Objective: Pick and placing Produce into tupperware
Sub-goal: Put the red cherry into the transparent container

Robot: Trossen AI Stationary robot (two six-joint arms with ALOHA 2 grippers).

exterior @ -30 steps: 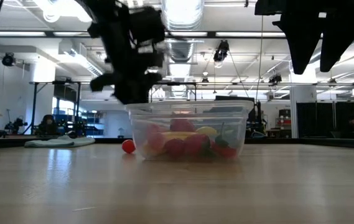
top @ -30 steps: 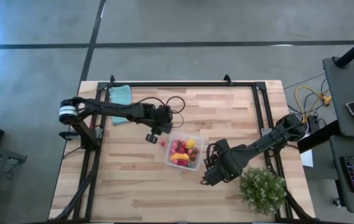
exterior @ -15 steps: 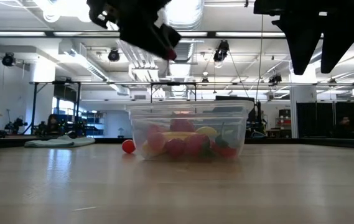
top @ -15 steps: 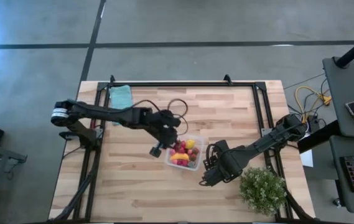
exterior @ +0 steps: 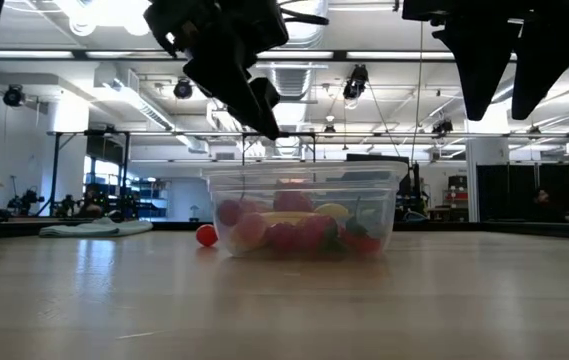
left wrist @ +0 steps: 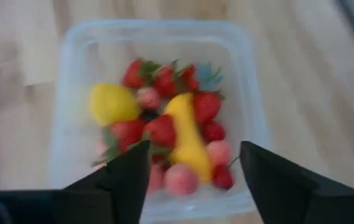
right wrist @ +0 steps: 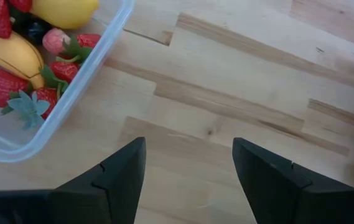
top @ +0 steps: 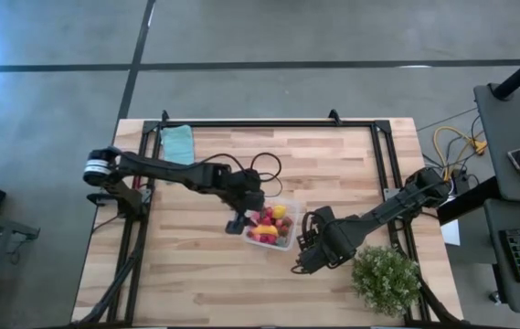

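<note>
A clear tub [top: 271, 226], a teal cloth [top: 177, 142], a potted plant [top: 387, 279] and a red piece [exterior: 205, 235] are carried by the wooden bench [top: 196, 265].

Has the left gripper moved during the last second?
Yes. The left gripper went from the tupperware's far-left corner to its left edge, nearer the table's front.

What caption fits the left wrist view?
Left gripper, fingers open and empty, above clear tub filled with strawberries, a banana and a lemon.

overhead, table-level, two wrists, tupperware [top: 271, 225] shared
</note>
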